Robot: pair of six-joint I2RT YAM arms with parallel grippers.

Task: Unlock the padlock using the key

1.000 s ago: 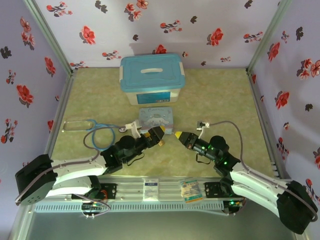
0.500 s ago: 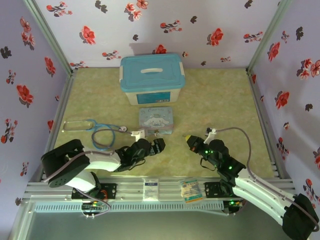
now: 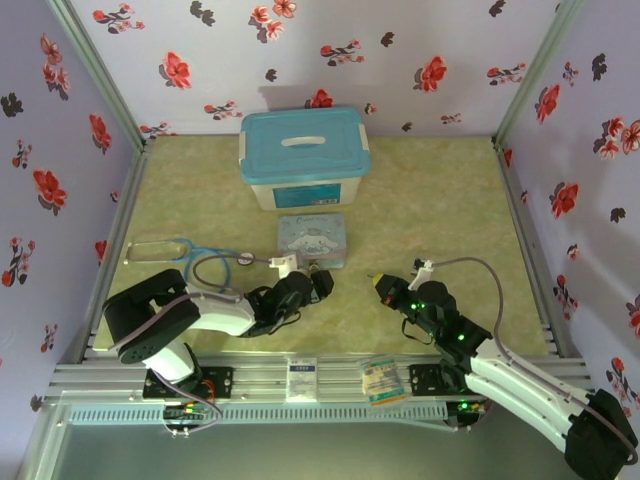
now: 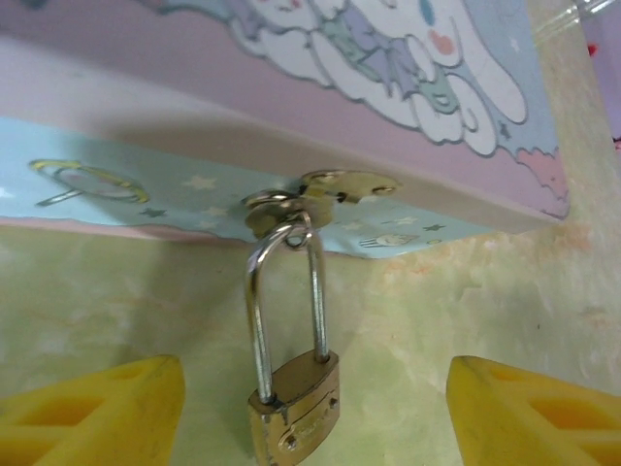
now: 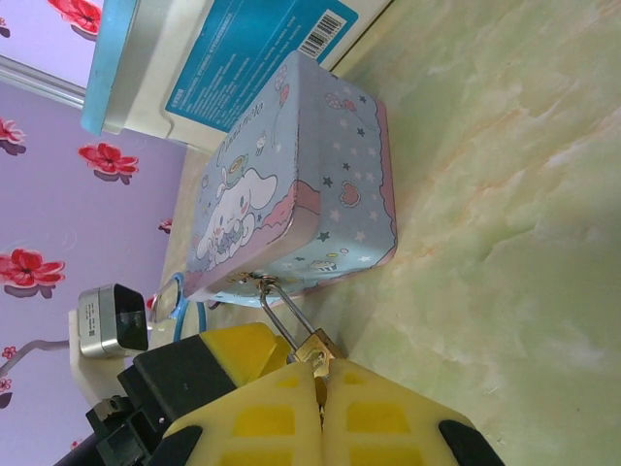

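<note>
left gripper [image 4: 314,388]: jaws parted, 2 yellow fingers [image 4: 107,413] flanking, not touching | small brass padlock [image 4: 296,413]: shackle hooked through hasp on near side of pastel cartoon tin [image 4: 408,68] (body pointing nearward) | right gripper [image 5: 320,383]: pressed closed, right of padlock, apart

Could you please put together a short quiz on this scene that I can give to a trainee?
1. True or false: the padlock is hooked by its shackle through the clasp of the cartoon tin.
2. The left gripper has its fingers: A) clamped on the padlock; B) apart, one on each side of the padlock; C) pressing on the tin's lid.
3. Fill in: the right gripper, close to the padlock, has its jaws ____.
Key: 1 true; 2 B; 3 shut.
</note>
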